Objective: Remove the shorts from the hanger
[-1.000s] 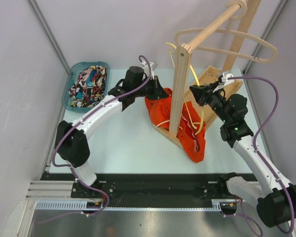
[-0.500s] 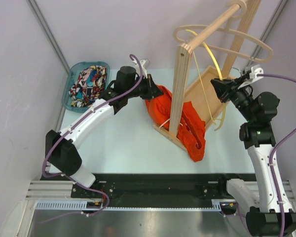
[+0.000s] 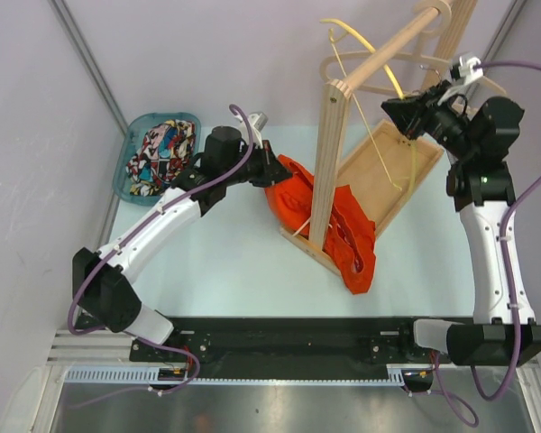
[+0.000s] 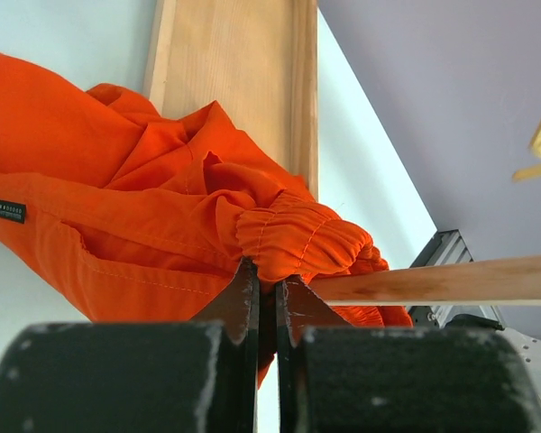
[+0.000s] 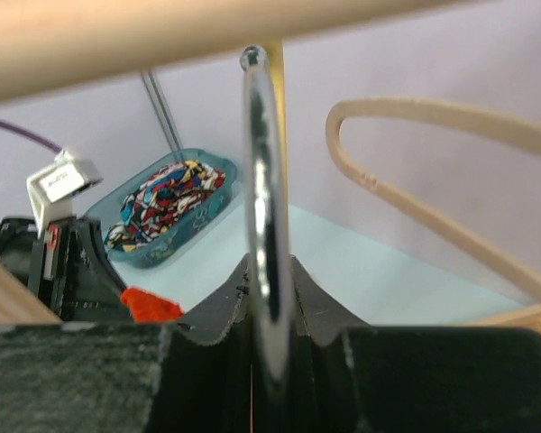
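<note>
I saw the basket [image 3: 130, 161] far left on the bench [image 3: 225, 262], one pair [image 3: 159, 153] in it; the other pair [image 3: 293, 194] lay over the base of the rack [image 3: 327, 171], just right of my left tool [image 4: 266, 281].

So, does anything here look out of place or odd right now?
Yes. The orange shorts lie crumpled across the wooden rack's base, partly on the table, the left gripper pinching their waistband. The yellow hanger is held steeply tilted by its hook in the right gripper.

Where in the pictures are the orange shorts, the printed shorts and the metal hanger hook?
orange shorts [image 4: 153, 207], left wrist view, on the folded cloth.
printed shorts [image 3: 158, 153], top external view, middle of the heap.
metal hanger hook [image 5: 260, 180], right wrist view, on its shaft.
</note>
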Action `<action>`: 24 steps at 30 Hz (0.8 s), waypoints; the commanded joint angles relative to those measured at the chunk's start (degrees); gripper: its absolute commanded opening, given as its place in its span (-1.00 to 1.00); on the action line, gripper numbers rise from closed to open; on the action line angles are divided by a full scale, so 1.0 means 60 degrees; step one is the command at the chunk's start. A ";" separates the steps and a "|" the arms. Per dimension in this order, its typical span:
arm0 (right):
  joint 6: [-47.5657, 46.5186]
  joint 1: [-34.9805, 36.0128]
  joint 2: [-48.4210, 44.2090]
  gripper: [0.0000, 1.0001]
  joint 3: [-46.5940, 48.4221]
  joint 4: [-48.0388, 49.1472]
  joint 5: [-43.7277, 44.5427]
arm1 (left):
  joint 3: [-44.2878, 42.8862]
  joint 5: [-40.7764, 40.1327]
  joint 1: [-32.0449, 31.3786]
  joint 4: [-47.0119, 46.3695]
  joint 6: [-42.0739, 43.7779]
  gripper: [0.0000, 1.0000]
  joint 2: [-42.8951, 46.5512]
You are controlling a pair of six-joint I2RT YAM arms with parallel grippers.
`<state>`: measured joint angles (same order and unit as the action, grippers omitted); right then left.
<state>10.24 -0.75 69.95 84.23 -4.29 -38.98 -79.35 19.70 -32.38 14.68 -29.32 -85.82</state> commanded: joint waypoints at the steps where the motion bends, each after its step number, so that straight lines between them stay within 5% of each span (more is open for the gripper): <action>1: -0.0461 0.0096 0.0659 -1.00 0.1940 -0.0982 0.0021 | 0.0173 -0.0003 0.0079 -0.0322 0.0229 -1.00 0.0549; 24: -0.0872 0.1341 0.2637 -1.00 0.4199 -0.1657 0.0755 | 0.0232 -0.0149 0.0124 -0.0015 0.0434 -1.00 0.0973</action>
<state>6.28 6.00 85.14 105.01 -14.85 -35.27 -77.95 19.59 -32.12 15.75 -27.94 -83.24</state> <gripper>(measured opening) 0.180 0.044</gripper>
